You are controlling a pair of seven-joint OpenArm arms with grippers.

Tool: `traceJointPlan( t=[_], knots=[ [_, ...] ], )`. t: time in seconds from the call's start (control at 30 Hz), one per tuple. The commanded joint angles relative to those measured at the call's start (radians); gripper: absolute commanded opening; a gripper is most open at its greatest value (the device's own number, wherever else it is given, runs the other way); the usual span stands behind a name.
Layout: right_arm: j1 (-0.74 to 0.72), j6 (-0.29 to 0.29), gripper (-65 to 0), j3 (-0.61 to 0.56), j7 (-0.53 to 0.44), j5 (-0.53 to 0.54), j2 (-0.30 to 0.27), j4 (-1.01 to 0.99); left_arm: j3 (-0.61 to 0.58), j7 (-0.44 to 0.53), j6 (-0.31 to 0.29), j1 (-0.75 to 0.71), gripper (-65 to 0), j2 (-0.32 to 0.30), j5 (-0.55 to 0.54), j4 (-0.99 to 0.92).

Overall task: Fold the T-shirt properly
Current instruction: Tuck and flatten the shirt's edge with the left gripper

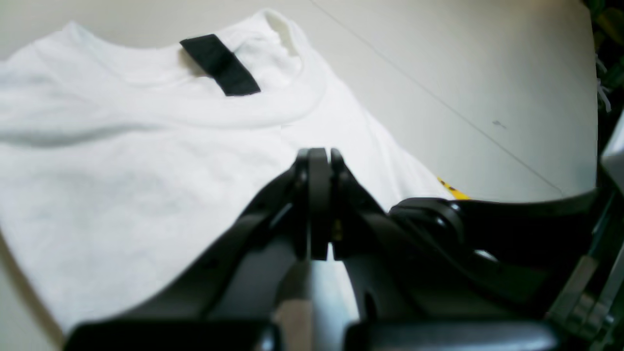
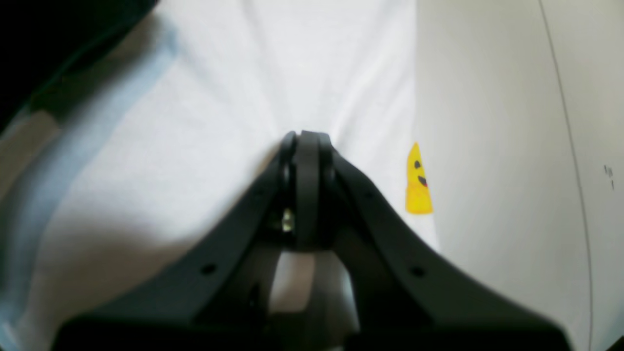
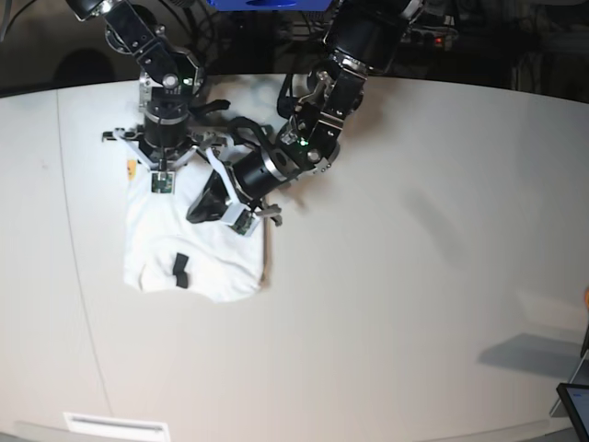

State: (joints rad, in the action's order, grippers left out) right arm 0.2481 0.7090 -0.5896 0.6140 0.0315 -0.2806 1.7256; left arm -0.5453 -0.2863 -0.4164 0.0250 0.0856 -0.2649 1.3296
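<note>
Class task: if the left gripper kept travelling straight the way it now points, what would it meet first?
Most likely the T-shirt: the shut left gripper points down over its white back, short of the black neck label. Depth is unclear.

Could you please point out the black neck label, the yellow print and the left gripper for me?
Neck label [image 1: 220, 64], left wrist view, middle of the black strip at the collar.
Yellow print [image 2: 418, 185], right wrist view, centre of the smiling yellow shape near the shirt's edge.
Left gripper [image 1: 319, 158], left wrist view, tips of its closed fingers.

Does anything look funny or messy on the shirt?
A little. The black neck label lies slanted across the T-shirt collar, not tucked flat. A bit of yellow print peeks out at one folded edge. Nothing looks torn or spilled.
</note>
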Motion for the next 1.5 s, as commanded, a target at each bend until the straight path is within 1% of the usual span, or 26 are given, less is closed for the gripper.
traceJointPlan(
  t=[0.0,0.2,0.37,0.43,0.5,0.6,0.9,1.03,1.13,1.17,1.27,1.4,1.47],
  knots=[
    [0.033,-0.012,-64.3,-0.011,0.125,0.114,0.017,-0.003,-0.005,-0.014,0.006,0.005,-65.0,0.007,0.042,0.008],
    [0.055,-0.012,-64.3,-0.014,0.120,0.112,0.027,-0.003,-0.009,-0.012,0.006,-0.024,-65.0,-0.008,0.042,0.009],
    [0.055,-0.011,-64.3,-0.063,0.120,0.112,0.025,-0.003,-0.005,-0.012,0.006,-0.063,-65.0,-0.031,0.042,0.040],
    [0.055,-0.011,-64.3,-0.085,0.119,0.112,0.025,-0.003,-0.002,-0.012,0.006,-0.078,-65.0,-0.054,0.042,0.074],
    [0.055,-0.011,-64.3,-0.097,0.119,0.112,0.027,-0.003,-0.002,-0.012,0.006,-0.087,-65.0,-0.060,0.042,0.103],
    [0.052,-0.011,-64.3,-0.097,0.119,0.112,0.028,-0.003,0.000,-0.014,0.006,-0.087,-65.0,-0.085,0.042,0.121],
    [0.052,-0.011,-64.1,-0.091,0.120,0.110,0.027,0.004,0.003,-0.014,0.006,-0.066,-65.0,-0.091,0.042,0.138],
    [0.052,-0.011,-63.4,-0.091,0.126,0.110,0.016,0.078,0.003,-0.018,0.009,-0.053,-65.0,-0.091,0.039,0.179],
    [0.052,-0.011,-63.3,-0.091,0.129,0.112,-0.006,0.147,0.003,-0.020,0.057,-0.052,-65.0,-0.091,0.037,0.224],
    [0.050,-0.011,-63.3,-0.091,0.140,0.112,-0.007,0.158,0.003,-0.020,0.063,-0.052,-65.0,-0.091,0.034,0.236],
    [0.040,-0.011,-63.3,-0.091,0.186,0.112,-0.007,0.179,0.003,-0.021,0.063,-0.052,-65.0,-0.091,0.034,0.264],
    [0.032,-0.011,-63.3,-0.088,0.189,0.112,-0.010,0.215,0.003,-0.021,0.063,-0.049,-65.0,-0.091,0.040,0.288],
    [0.032,-0.011,-63.3,-0.056,0.189,0.112,-0.010,0.227,0.003,-0.021,0.063,-0.035,-65.0,-0.091,0.040,0.294]
  ],
)
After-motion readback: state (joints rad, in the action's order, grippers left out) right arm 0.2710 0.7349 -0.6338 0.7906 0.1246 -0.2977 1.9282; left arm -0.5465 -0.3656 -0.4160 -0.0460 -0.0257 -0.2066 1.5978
